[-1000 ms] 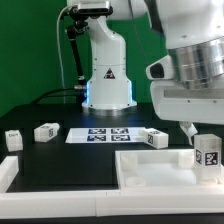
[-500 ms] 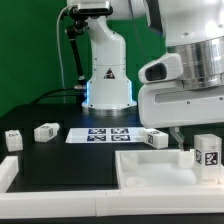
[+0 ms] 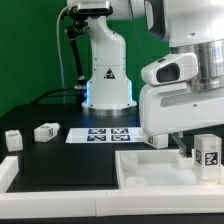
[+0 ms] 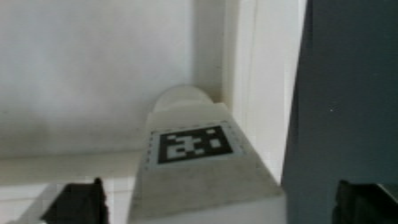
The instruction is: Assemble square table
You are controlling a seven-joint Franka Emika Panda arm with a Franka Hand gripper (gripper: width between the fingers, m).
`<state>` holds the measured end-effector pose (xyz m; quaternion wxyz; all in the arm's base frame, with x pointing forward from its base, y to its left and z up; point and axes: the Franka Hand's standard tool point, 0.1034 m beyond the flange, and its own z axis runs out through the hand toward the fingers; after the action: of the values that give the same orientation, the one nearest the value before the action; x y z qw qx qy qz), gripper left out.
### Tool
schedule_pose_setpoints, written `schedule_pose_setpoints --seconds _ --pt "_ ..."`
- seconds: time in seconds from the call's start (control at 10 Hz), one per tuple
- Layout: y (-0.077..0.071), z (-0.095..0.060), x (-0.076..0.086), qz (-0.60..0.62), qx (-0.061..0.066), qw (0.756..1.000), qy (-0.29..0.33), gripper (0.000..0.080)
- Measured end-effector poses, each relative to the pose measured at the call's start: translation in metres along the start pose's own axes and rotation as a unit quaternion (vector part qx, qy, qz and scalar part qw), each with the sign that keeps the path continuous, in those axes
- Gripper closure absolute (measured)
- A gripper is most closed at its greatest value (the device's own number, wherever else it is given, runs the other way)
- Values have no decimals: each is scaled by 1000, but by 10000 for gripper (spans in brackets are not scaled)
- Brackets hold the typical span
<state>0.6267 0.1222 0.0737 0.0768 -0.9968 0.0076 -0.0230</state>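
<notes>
Black table (image 3: 60, 155) — white leg (image 4: 199, 150), black-and-white tag on its face, unheld between wide-apart claw (image 4: 222, 205) tips.

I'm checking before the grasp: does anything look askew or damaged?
Nothing stands out. The loose leg at the exterior view's left looks intact, and another leg sits between the fingers of the open gripper.

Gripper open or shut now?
Open. Wrist view: gripper fingertips wide apart, tagged white leg between, gap each side.
</notes>
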Motion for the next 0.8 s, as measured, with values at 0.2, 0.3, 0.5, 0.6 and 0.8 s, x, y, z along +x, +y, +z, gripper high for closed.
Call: schedule_pose_setpoints --seconds 0.2,0.3,0.5,0.6,0.8 --pt "2 0 0 55 -1 998 0 505" --pt "4 1 0 103 0 995 -1 504" --pt "3 2 -1 191 0 982 0 504" --pt "3 2 -1 235 0 972 0 504" --pt "3 2 -2 403 14 915 -11 505"
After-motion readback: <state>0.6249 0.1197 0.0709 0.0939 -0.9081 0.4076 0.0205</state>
